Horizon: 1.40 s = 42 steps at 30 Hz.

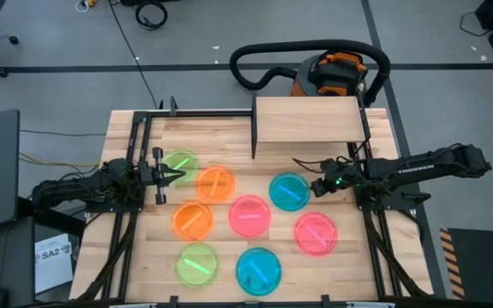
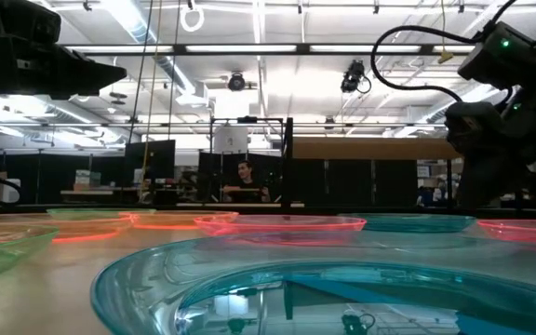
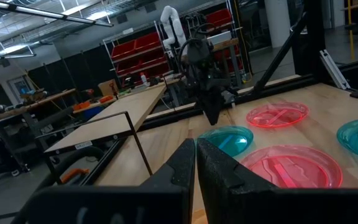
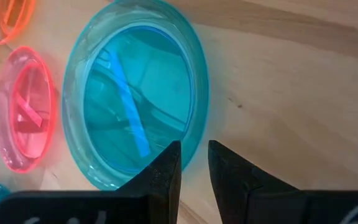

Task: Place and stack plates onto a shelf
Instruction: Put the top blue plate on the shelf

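Note:
Several plates lie flat on the wooden table: green (image 1: 181, 164), orange (image 1: 216, 184), orange (image 1: 193, 220), pink (image 1: 249, 215), teal (image 1: 289, 192), pink (image 1: 316, 233), green (image 1: 197, 263), teal (image 1: 258, 270). The shelf (image 1: 306, 120) stands bare at the far edge. My right gripper (image 4: 194, 149) is open by a narrow gap and slants down over the rim of the far teal plate (image 4: 135, 93), on its side toward the table's right edge (image 1: 317, 186). My left gripper (image 3: 195, 146) is shut, held level at the left beside the far green plate (image 1: 178, 175).
A black and orange shop vacuum (image 1: 336, 73) with its hose stands behind the shelf. Black frame rails (image 1: 135, 137) run along the table's left and far sides. Bare wood shows between the shelf and the far row of plates (image 1: 229, 154).

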Available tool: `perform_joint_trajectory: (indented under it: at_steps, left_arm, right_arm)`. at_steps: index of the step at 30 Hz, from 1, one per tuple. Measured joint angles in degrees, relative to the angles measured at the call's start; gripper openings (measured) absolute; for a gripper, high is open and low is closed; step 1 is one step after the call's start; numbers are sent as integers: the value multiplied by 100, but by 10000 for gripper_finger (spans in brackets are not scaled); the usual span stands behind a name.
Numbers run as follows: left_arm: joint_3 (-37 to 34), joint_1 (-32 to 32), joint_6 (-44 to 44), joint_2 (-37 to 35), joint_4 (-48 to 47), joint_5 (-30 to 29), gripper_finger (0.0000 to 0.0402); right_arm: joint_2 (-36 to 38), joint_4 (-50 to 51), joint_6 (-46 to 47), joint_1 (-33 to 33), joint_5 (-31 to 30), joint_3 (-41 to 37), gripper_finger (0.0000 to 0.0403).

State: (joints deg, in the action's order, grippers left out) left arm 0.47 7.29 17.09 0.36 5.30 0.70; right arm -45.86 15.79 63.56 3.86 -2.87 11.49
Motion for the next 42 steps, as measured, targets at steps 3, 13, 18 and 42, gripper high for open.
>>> perform_joint_trajectory:
  at_steps: [3,13,18,42]
  left_arm:
    - [0,-2,1,0,0,-1,25]
    - [0,-2,-1,0,0,1,25]
    - [0,-1,0,0,0,-1,25]
    - [0,-1,1,0,1,0,25]
  right_arm:
    - [1,-109,99,0,0,-112,87]
    - [1,-599,99,0,0,-344,87]
    - [1,-595,99,0,-6,-344,87]
    - [0,-633,99,0,-70,-346,87]
